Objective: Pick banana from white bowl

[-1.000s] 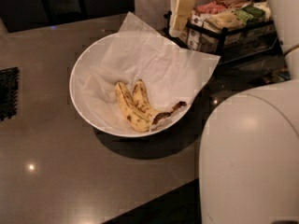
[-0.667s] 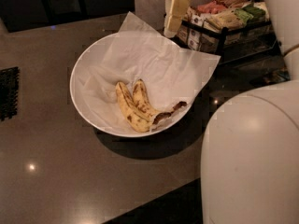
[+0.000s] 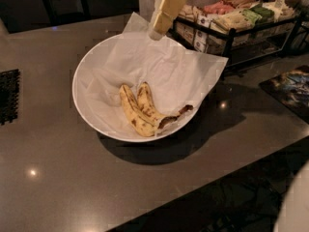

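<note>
A large white bowl (image 3: 87,66) stands tilted on the dark grey counter, lined with white paper (image 3: 164,71). Two spotted yellow bananas (image 3: 140,109) lie side by side low in the bowl, stems toward the right rim. My cream-coloured gripper (image 3: 157,32) hangs from the top of the view, pointing down over the bowl's far rim. It is above and behind the bananas and does not touch them.
A black wire rack (image 3: 231,33) with packaged snacks stands right behind the bowl at the back right. A black mat (image 3: 8,95) lies at the left edge. A printed mat (image 3: 292,88) lies at the right. The counter's front edge runs diagonally at the lower right.
My gripper has moved left and a little up, from over the rack to over the bowl's far rim. My white arm body has mostly left the lower right of the view.
</note>
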You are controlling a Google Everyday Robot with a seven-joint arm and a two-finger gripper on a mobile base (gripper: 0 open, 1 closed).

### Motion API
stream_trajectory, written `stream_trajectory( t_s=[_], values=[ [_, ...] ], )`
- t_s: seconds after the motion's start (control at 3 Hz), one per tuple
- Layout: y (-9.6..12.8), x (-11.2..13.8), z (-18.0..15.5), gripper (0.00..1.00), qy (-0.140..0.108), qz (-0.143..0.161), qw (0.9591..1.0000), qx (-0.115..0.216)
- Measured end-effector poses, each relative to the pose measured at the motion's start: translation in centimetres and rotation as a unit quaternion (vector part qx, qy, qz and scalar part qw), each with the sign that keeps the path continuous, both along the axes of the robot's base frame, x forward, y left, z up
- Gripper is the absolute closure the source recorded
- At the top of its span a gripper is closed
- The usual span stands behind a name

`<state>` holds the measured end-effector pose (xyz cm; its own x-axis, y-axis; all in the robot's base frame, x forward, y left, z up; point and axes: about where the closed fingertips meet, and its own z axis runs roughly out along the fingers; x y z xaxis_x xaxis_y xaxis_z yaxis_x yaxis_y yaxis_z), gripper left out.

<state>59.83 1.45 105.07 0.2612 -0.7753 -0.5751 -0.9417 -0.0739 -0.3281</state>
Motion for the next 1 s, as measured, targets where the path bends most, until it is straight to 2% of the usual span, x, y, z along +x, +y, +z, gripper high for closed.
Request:
stream_trajectory(
  t_s=[0.33,0.67,1.0],
  values=[
    [2.9,-5.5,-3.0,0.0,0.095,0.022,0.9943,0.044],
    [4.0,-7.1,-5.8,0.0,0.134,0.037,0.9896,0.036],
    [4.2,-5.5,-6.8,0.0,0.167,0.024,0.9854,0.017]
  ],
)
